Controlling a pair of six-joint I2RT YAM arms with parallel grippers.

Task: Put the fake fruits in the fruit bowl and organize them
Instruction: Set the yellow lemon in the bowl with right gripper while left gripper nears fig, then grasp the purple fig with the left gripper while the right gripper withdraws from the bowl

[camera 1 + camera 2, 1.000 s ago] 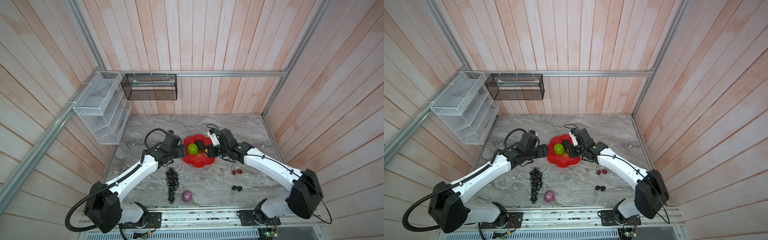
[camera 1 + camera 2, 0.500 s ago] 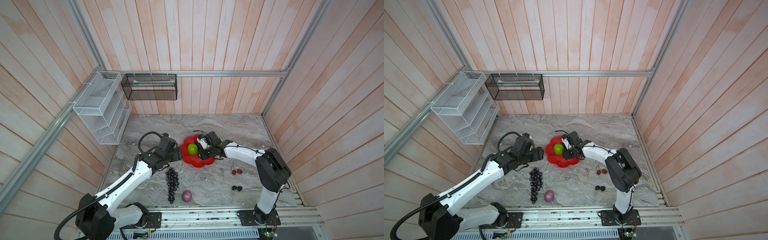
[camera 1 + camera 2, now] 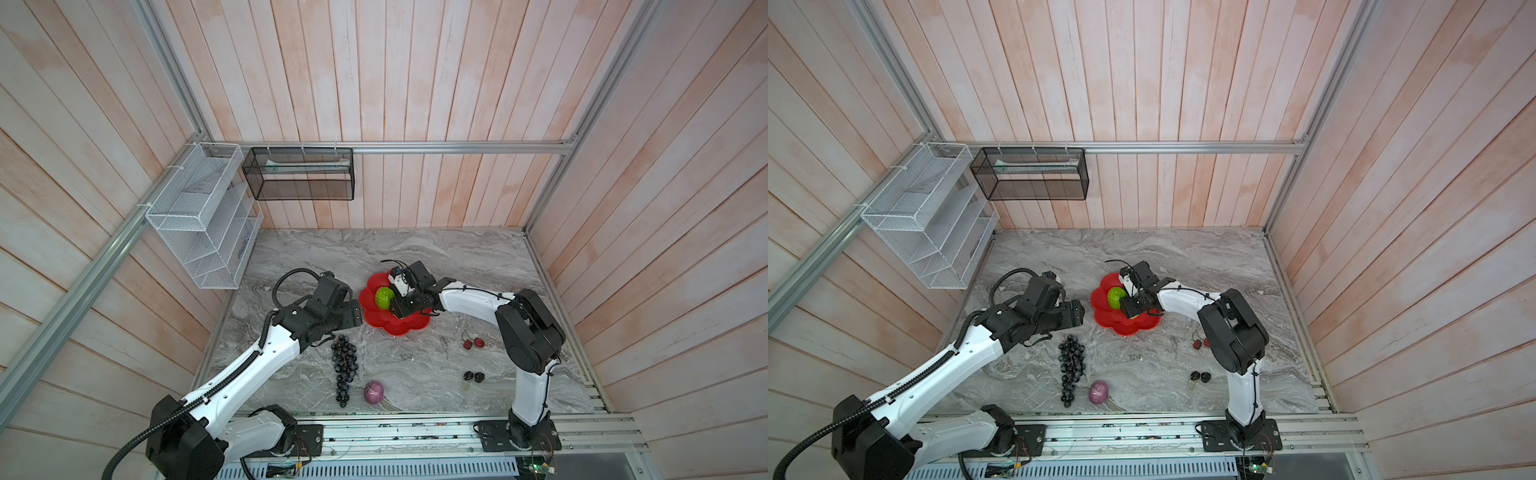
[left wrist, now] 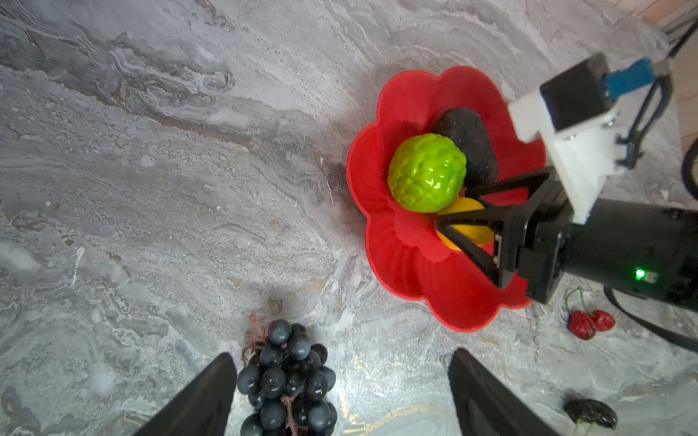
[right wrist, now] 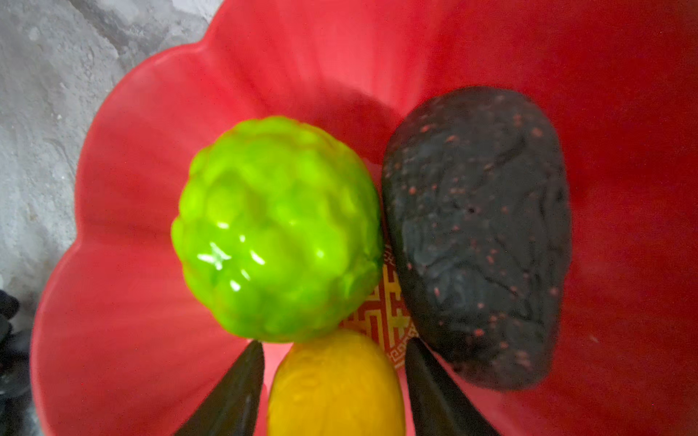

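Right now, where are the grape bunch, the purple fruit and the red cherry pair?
grape bunch [image 3: 345,365]: in a top view, middle of the cluster.
purple fruit [image 3: 374,392]: in a top view, its rounded top.
red cherry pair [image 4: 583,324]: left wrist view, the larger-looking cherry.

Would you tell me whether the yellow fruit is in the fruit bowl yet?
In. The yellow fruit lies inside the fruit bowl, beside the green ball near the bowl's centre.

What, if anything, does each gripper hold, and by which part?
Left gripper: nothing; jaws wide near the grape bunch. Right gripper: jaws flank the yellow fruit in the fruit bowl, slim gaps at both sides, so apparently nothing gripped.
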